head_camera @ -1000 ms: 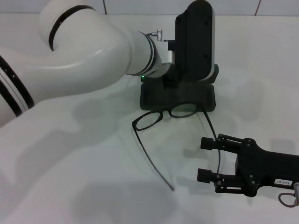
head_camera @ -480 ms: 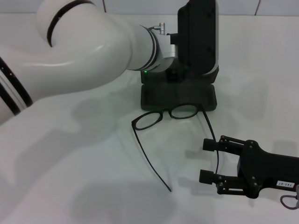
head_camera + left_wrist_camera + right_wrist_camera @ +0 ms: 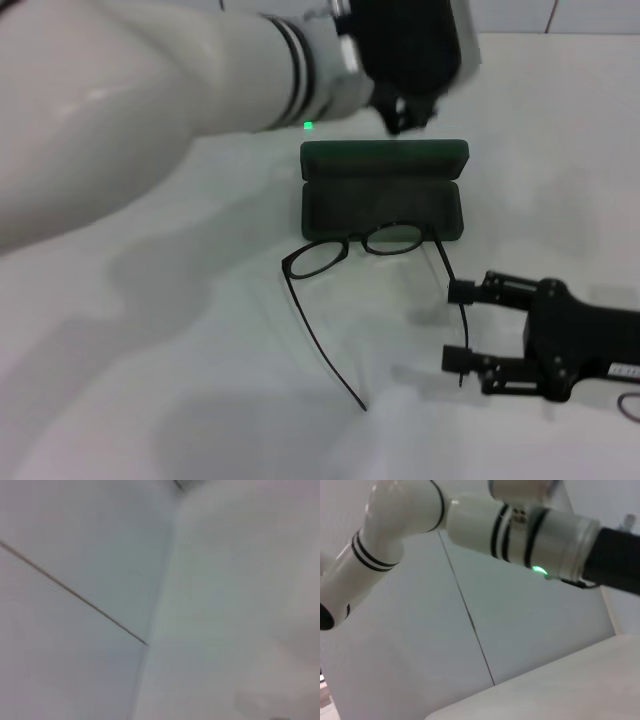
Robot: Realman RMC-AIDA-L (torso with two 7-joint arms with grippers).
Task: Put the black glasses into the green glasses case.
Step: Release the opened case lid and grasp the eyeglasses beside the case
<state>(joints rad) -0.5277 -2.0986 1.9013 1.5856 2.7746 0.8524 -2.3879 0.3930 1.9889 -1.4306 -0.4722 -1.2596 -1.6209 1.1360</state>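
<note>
Before the open green glasses case (image 3: 383, 195), black glasses (image 3: 352, 248) lie beside the released right pincer (image 3: 460, 324).

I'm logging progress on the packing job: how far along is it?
Done: the green glasses case lies open. In hand: the right gripper straddles one temple arm of the black glasses, which rest on the table before the case. The left gripper hovers above. Left: lifting them in.

A bare test bench in what looks like a lab — a plain white table (image 3: 180, 330) fills the frame. Along the top edge runs a white panelled wall (image 3: 560, 15) with thin dark seams — nothing domestic anywhere.
</note>
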